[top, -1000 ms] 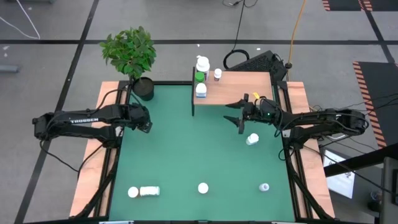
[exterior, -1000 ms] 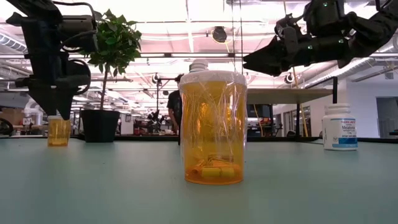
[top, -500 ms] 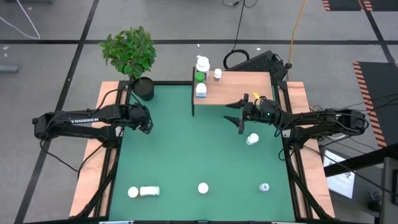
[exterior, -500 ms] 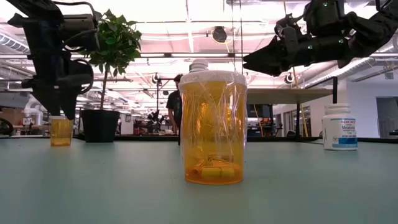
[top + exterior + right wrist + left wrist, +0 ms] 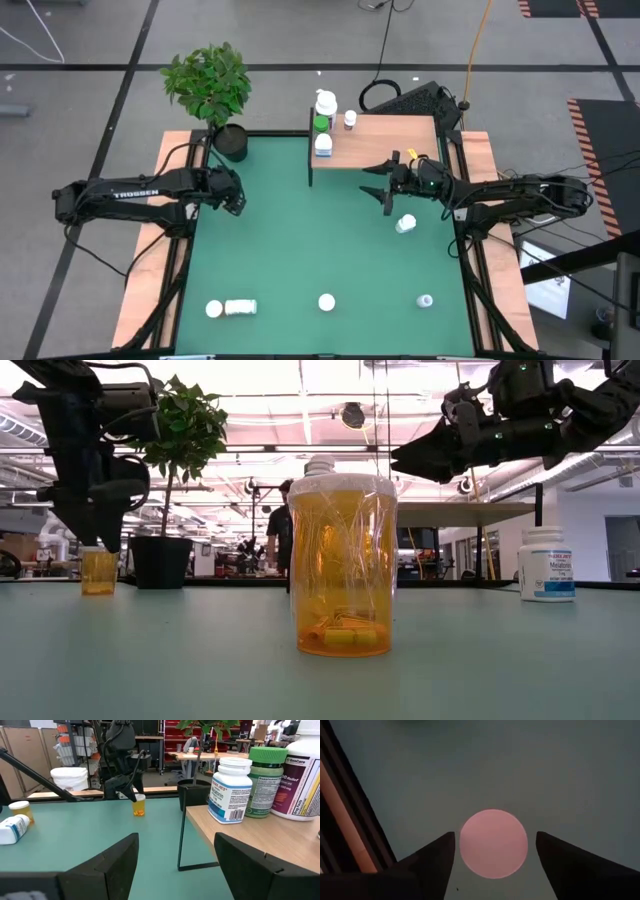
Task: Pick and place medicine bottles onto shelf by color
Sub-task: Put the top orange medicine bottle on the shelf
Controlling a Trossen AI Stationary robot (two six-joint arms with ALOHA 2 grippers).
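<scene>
High view showed the left gripper point(image 5: 236, 201) at the left edge of the green table mat point(image 5: 300, 250), left of centre in the frame, hanging directly over a small orange bottle point(image 5: 98, 572) that the low view placed at the far left of its frame, standing upright on the mat beneath the dark fingers. Left wrist view looked straight down on that bottle's round pink cap point(image 5: 493, 844), centred between the two fingers point(image 5: 432, 862) with a clear gap on each side, so the jaws stood apart around the cap and gripped nothing. The right gripper point(image 5: 378, 185) was right of centre in the high view, just off the front edge of the shelf point(image 5: 395, 145), raised above the mat as the low view's upper right showed; its jaws were spread wide and empty in the right wrist view. On the shelf's left end stood three bottles in a row: a blue-labelled white one point(image 5: 229, 790), a green-capped one point(image 5: 265, 782) and a large white one point(image 5: 304, 785); a fourth small bottle point(image 5: 350, 120) stood near the shelf's back edge. A white bottle point(image 5: 405, 223) sat on the mat just below the right gripper. Along the lower part of the high view were an upright bottle point(image 5: 214, 309) touching or just beside a lying one point(image 5: 240, 307), a white-capped bottle point(image 5: 327, 302) in the middle, and a small one point(image 5: 425, 300) at lower right. A potted plant point(image 5: 210, 85) stood at upper left.
</scene>
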